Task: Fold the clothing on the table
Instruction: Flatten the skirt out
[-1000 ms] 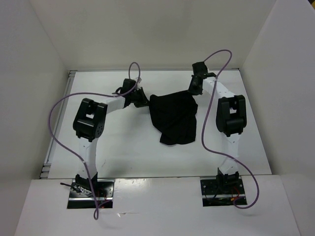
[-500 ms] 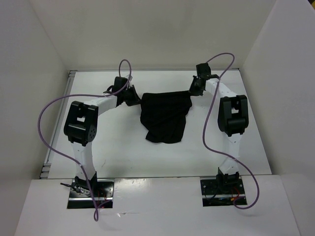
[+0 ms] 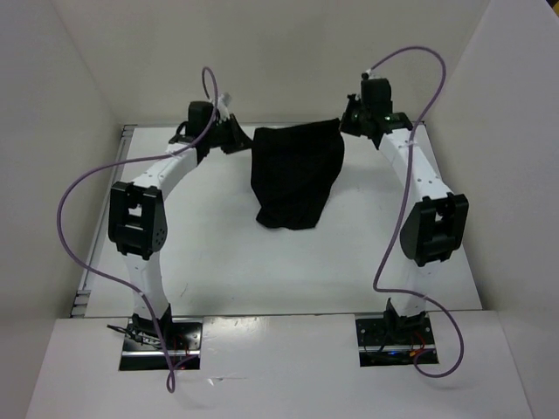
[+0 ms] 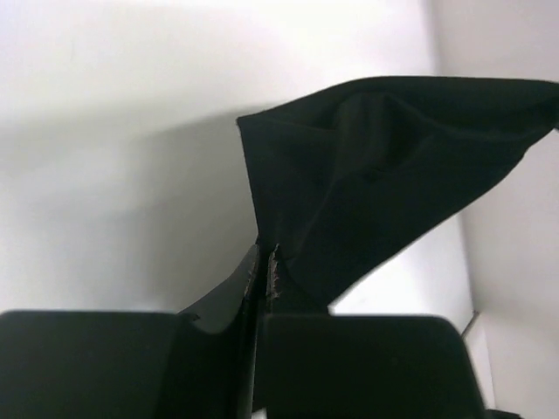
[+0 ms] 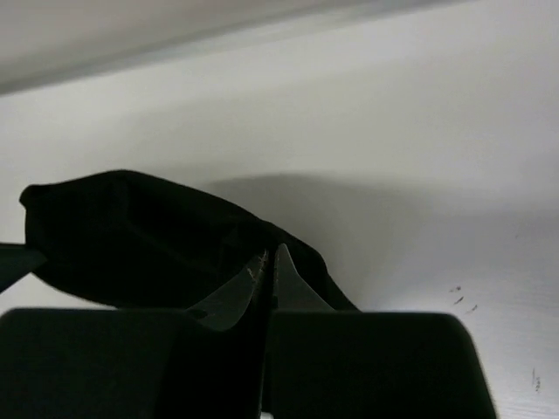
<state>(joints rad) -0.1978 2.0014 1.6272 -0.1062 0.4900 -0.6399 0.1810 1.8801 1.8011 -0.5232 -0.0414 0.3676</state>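
Above the table (image 3: 218, 249), left gripper (image 3: 246, 140) and right gripper (image 3: 347, 124) pinch opposite corners of the clothing (image 3: 295, 170).

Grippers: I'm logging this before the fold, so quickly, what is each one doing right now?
Left gripper: shut on one corner of the clothing.
Right gripper: shut on the clothing's other held corner.

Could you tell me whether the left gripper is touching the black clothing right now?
Touching. The left wrist view shows the left gripper shut, with a corner of the clothing pinched between its closed jaws.
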